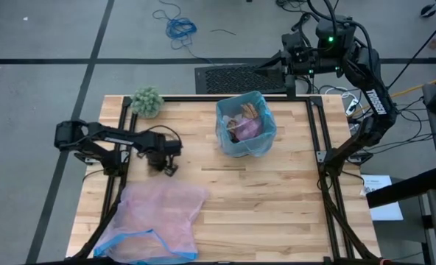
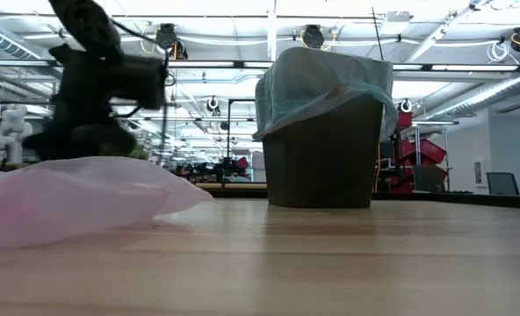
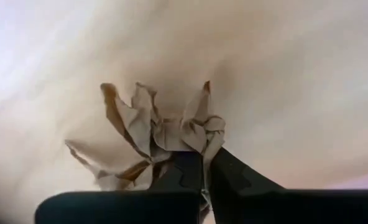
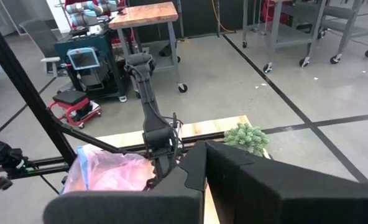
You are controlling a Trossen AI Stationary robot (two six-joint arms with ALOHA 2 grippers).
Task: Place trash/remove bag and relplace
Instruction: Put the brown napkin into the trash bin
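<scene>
My left gripper (image 3: 202,177) is shut on a crumpled brown paper scrap (image 3: 150,134) over the table's left half (image 1: 168,168), just beyond the pink bag (image 1: 159,219). The brown bin (image 2: 320,149) stands on its base at the table's far middle. It is lined with the light-blue bag (image 1: 245,124), whose rim is folded over the bin's top edge, and it holds several scraps, brown, white and pink (image 1: 246,121). My right gripper (image 4: 204,186) is shut and empty, raised beyond the table's far edge, right of the middle. My left gripper pinches the brown scrap by a crumpled fold at its near side (image 3: 193,146) between its two fingers. The rest of the scrap spreads out past the fingertips. Whether it is clear of the table, I cannot tell.
A fuzzy green ball (image 1: 147,101) sits at the table's far left corner. The translucent pink bag with a blue rim lies flat on the near left, also in the low view (image 2: 75,197). Bare wood (image 1: 277,199) lies between the bin and the near edge.
</scene>
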